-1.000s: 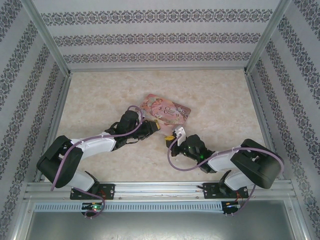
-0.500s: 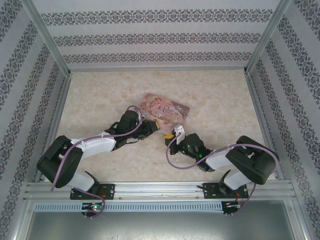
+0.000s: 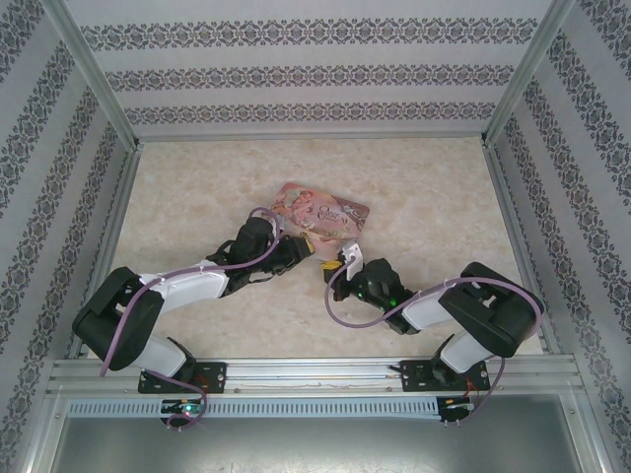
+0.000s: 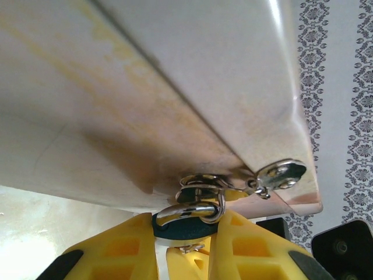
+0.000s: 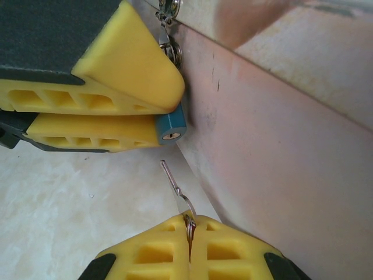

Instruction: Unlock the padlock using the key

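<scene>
Right arm has swung in toward the pink tin [image 3: 325, 210] since a second ago, and the tin itself sits slightly farther back. Nearest the bases, the right gripper [image 5: 189, 224] is clamped shut on the key [image 5: 175, 186], whose blade pokes out just short of the tin's side wall. Beyond it the padlock [image 5: 171, 127] hangs at the tin's hasp, pinched between the pads of the left gripper [image 4: 185, 238], with its keyhole facing the key. To do this well, I judge the blade needs tilting until it lines up with the keyhole, then a slow straight push against a firm left grip. As it leans now, it could skid across the lock face. Right wrist camera shows the keyhole and the gap. Left wrist camera shows instead the shackle [image 4: 192, 211] threaded through the hasp ring.
</scene>
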Controlling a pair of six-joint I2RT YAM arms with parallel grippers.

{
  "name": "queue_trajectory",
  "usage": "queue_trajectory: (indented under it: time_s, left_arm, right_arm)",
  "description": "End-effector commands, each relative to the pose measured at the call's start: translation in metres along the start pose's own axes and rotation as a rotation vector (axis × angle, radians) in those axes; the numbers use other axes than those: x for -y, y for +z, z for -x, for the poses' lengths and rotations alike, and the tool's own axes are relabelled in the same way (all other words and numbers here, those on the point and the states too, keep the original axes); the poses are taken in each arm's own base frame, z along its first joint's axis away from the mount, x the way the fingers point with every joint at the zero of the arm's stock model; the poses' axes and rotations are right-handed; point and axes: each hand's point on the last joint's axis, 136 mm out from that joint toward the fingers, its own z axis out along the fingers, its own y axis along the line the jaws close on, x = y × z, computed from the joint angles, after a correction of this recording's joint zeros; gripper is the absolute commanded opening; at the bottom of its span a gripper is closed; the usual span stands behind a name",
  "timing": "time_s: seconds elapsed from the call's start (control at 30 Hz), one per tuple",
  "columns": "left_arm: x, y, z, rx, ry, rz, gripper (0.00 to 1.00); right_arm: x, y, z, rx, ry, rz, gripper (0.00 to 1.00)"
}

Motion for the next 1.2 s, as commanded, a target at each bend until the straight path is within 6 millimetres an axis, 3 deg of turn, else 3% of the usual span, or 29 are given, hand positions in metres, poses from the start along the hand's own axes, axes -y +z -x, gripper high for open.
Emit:
queue_trajectory:
  time_s: [0.0, 0.87, 0.9, 1.17]
  left_arm:
    - [0.041, -0.005, -0.007, -0.052, 0.049, -0.131, 0.21]
    - [0.036, -0.001, -0.012, -0.055, 0.039, -0.126, 0.21]
    - [0.036, -0.001, -0.012, -0.055, 0.038, -0.125, 0.21]
    - [0.035, 0.000, -0.012, -0.055, 0.033, -0.125, 0.21]
  right_arm:
    - [0.005, 0.006, 0.025, 0.077, 0.008, -0.011, 0.00]
    - [0.000, 0.015, 0.033, 0.087, 0.028, 0.024, 0.00]
    - [-0.002, 0.018, 0.043, 0.110, 0.025, 0.030, 0.00]
    - [0.003, 0.019, 0.048, 0.130, 0.042, 0.003, 0.00]
